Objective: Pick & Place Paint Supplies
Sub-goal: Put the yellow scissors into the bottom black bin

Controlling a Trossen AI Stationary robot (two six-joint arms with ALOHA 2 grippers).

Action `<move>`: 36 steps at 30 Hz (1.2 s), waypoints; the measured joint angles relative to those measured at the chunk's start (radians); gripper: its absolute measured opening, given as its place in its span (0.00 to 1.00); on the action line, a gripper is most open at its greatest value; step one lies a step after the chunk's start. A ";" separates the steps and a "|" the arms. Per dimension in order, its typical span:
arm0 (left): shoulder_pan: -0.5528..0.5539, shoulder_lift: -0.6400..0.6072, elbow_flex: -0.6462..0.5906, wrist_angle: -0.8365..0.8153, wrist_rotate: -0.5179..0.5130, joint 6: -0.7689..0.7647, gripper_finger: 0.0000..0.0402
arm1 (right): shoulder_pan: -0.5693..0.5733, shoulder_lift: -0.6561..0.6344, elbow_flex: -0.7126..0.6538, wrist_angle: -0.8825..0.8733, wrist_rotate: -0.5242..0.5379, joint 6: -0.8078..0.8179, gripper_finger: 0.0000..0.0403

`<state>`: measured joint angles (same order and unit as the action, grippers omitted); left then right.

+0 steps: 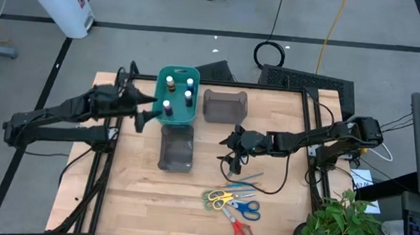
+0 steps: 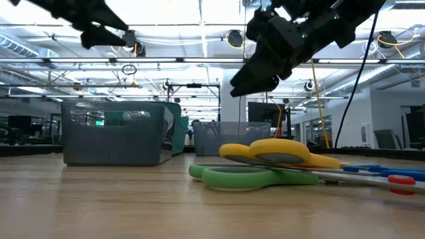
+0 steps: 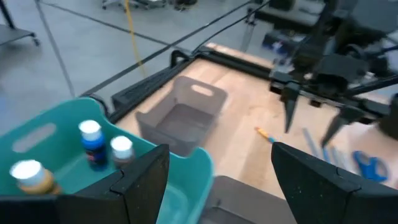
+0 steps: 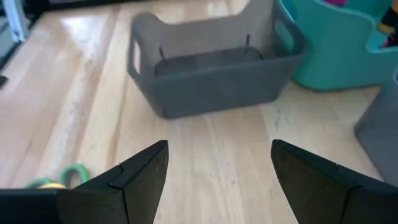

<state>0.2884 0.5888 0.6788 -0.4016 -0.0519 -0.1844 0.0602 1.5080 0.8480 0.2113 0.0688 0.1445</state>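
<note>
Several white-capped paint bottles (image 1: 188,95) stand upright in the teal bin (image 1: 175,118); the left wrist view shows a blue one (image 3: 93,147), a brown one (image 3: 122,151) and a pale one (image 3: 30,176). My left gripper (image 3: 217,183) hangs open and holds nothing, above the bin's left side (image 1: 144,114). My right gripper (image 1: 234,161) hangs open above bare table near the middle, behind thin brushes (image 1: 244,182). Green-yellow scissors (image 2: 265,162), blue scissors (image 1: 245,208) and red scissors (image 1: 240,232) lie flat near the front edge.
One grey bin (image 1: 224,106) stands right of the teal bin, and another (image 1: 177,147) stands in front of it. A potted plant (image 1: 348,227) overhangs the table's near right corner. Bare wood (image 1: 136,202) lies at the near left.
</note>
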 joint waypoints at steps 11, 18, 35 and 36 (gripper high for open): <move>-0.093 -0.232 -0.243 0.125 0.001 -0.028 0.71 | 0.043 0.001 0.000 0.001 -0.031 0.006 0.69; -0.121 -0.347 -0.273 0.174 0.001 0.021 0.71 | 0.122 0.026 0.017 0.061 -0.018 0.042 0.69; -0.123 -0.300 -0.275 0.165 -0.001 -0.038 0.71 | 0.282 0.328 0.266 -0.200 0.034 -0.003 0.69; -0.123 -0.293 -0.275 0.166 -0.001 -0.039 0.71 | 0.279 0.332 0.267 -0.208 0.035 -0.003 0.69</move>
<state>0.1658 0.2956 0.4042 -0.2357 -0.0532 -0.2235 0.3387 1.8399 1.1149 0.0036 0.1036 0.1417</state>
